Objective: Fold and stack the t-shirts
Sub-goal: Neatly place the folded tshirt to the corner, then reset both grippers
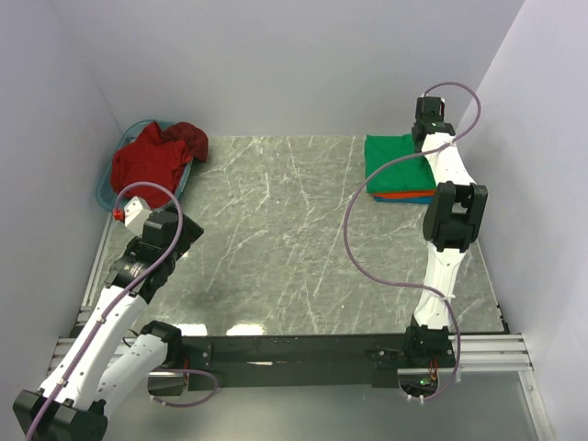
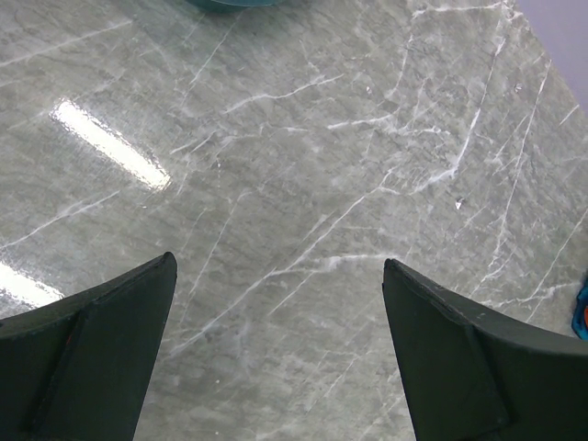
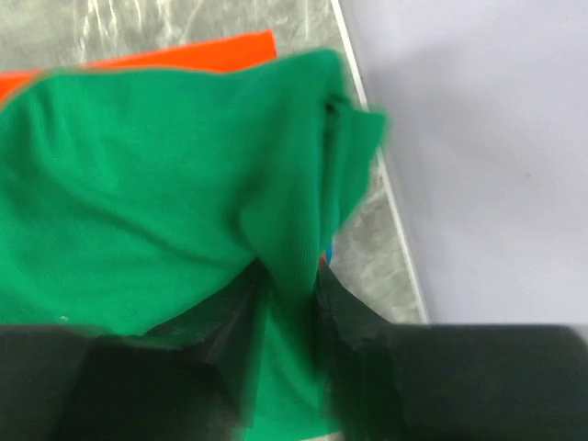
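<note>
A folded green t-shirt tops a stack at the far right, over an orange shirt and a blue layer. My right gripper is at the stack's back right corner. In the right wrist view it is partly open around a raised fold of the green t-shirt, with the orange shirt showing beyond. Crumpled red t-shirts lie in a teal basket at the far left. My left gripper is near the basket, open and empty over bare marble.
The marble table is walled in by pale panels on the left, back and right. The right wall stands close beside the stack. The basket's rim shows at the top of the left wrist view.
</note>
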{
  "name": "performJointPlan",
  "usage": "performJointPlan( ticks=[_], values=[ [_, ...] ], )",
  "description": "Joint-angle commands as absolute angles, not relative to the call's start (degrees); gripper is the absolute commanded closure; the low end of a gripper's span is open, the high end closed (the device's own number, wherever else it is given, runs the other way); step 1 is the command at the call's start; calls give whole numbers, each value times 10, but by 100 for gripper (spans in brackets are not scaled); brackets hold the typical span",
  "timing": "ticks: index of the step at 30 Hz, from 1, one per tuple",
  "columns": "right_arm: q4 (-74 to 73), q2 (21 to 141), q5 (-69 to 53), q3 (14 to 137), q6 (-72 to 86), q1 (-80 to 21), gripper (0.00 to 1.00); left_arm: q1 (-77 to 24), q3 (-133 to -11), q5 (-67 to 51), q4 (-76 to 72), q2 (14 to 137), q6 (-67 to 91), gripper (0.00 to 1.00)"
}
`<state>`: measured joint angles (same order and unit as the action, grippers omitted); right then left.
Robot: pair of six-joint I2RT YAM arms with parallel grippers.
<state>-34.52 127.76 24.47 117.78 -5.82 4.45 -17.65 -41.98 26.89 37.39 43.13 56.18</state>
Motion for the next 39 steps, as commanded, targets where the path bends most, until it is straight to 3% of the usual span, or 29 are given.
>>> performJointPlan(
  ticks=[1,3,4,5,16,39],
  values=[
    [-324,1270,265,1225,-43,51,51,-174,-451,284,375,431,570,1],
    [-323,1261,259,1221,-40,51,36,-174,-452,281,373,429,570,1],
    [-321,1256,260,1218,-37,50,22,-174,-453,281,372,427,569,1],
    [-319,1246,261,1213,-31,51,19,-174,-453,279,370,425,567,1],
    [-317,1106,228,1134,26,39,13,-174,-461,249,362,421,546,0],
    [-222,564,118,537,243,6,9,-173,-437,138,293,411,480,1]
  ],
)
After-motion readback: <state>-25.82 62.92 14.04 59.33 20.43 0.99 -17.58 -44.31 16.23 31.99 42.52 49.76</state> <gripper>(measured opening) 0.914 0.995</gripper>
